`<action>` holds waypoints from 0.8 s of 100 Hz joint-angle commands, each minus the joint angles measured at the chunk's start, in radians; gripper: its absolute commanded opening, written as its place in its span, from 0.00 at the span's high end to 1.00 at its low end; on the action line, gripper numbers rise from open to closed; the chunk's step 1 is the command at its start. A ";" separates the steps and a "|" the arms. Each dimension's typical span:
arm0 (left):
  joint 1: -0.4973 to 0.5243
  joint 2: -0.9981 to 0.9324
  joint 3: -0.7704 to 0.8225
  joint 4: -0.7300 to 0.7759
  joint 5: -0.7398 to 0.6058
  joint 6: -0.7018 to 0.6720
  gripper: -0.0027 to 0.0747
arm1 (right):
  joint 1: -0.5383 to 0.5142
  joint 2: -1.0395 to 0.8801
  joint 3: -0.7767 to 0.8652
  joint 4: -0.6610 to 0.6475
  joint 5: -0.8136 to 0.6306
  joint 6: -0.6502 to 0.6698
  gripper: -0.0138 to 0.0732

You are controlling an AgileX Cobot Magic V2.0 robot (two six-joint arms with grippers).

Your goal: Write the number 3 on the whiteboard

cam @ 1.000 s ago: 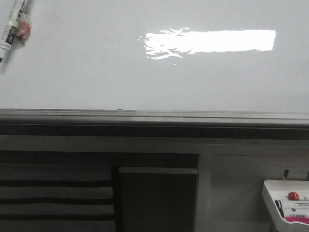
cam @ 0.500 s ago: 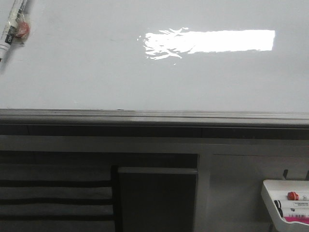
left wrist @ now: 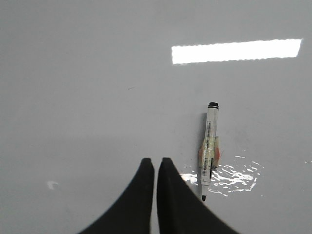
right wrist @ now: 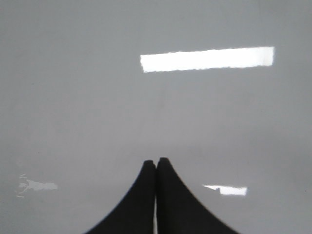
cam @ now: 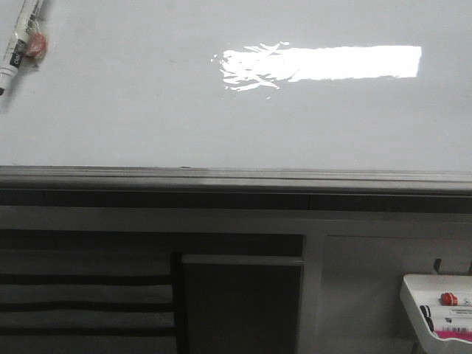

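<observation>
The whiteboard (cam: pixel 147 110) fills the upper half of the front view, glossy white with a grey edge rail (cam: pixel 236 177). No number 3 shows on it. A white marker (cam: pixel 21 37) with orange tape lies at the board's far left; in the left wrist view the marker (left wrist: pixel 209 146) lies uncapped, tip toward the camera, just beside my left gripper (left wrist: pixel 155 162). The left gripper is shut and empty above the board (left wrist: pixel 97 97). My right gripper (right wrist: pixel 156 161) is shut and empty over bare board (right wrist: pixel 97 107). Neither gripper shows in the front view.
A small white tray (cam: pixel 439 310) with markers hangs at the lower right below the board. A dark panel (cam: pixel 242 302) and slatted shelves (cam: pixel 85 295) sit under the rail. A bright lamp glare (cam: pixel 321 63) lies on the board.
The marker at the far left edge stays in place between frames; nothing has visibly changed.
</observation>
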 commanded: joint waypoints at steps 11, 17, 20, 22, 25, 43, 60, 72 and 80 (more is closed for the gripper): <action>0.000 0.016 -0.031 0.030 -0.074 -0.011 0.72 | -0.007 0.018 -0.033 -0.004 -0.068 -0.009 0.66; 0.000 0.016 -0.031 0.038 -0.067 -0.011 0.54 | -0.007 0.018 -0.033 -0.004 -0.068 -0.009 0.50; 0.000 0.016 -0.031 0.038 -0.067 -0.011 0.46 | -0.007 0.018 -0.033 -0.004 -0.068 -0.009 0.45; 0.000 0.016 -0.031 0.038 -0.067 -0.011 0.39 | -0.007 0.018 -0.033 -0.004 -0.069 -0.009 0.40; 0.000 0.016 -0.031 0.034 -0.067 -0.011 0.34 | -0.007 0.018 -0.033 -0.004 -0.069 -0.009 0.37; 0.000 0.016 -0.031 0.034 -0.068 -0.011 0.33 | -0.007 0.018 -0.033 -0.004 -0.069 -0.009 0.31; 0.000 0.016 -0.031 0.029 -0.068 -0.011 0.37 | -0.007 0.018 -0.033 -0.004 -0.069 -0.009 0.31; 0.000 0.016 -0.031 -0.010 -0.076 -0.011 0.42 | -0.007 0.018 -0.033 0.010 -0.072 -0.009 0.31; 0.000 0.016 -0.031 -0.041 -0.076 -0.011 0.44 | -0.007 0.018 -0.033 0.025 -0.072 -0.009 0.31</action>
